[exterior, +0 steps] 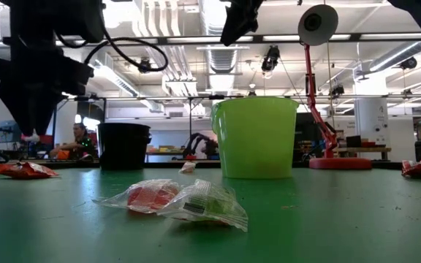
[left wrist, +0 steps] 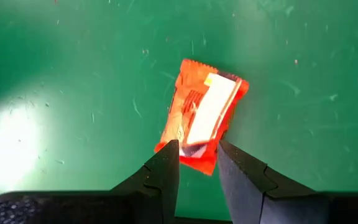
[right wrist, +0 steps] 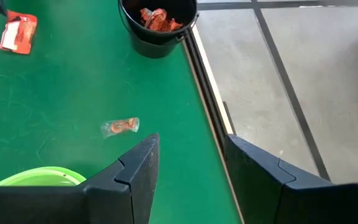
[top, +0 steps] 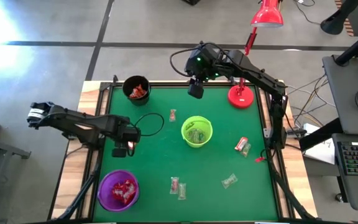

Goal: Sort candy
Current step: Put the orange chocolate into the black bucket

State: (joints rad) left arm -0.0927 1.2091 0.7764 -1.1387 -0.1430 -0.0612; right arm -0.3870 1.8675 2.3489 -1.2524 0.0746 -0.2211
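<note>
A red-orange wrapped candy with a white label lies flat on the green table, left of centre. My left gripper hangs open just above its near end, pointing down, with a gap to the candy in the low view. Other candy lies loose: one clear piece near the black cup, two at the near edge, and some at the right. The black cup and the purple cup hold red candy. My right gripper is open, high over the far edge.
The green cup stands at the table's middle with pale wrappers inside. A red desk lamp has its base on the far right corner. A black cable loops off the left arm over the table.
</note>
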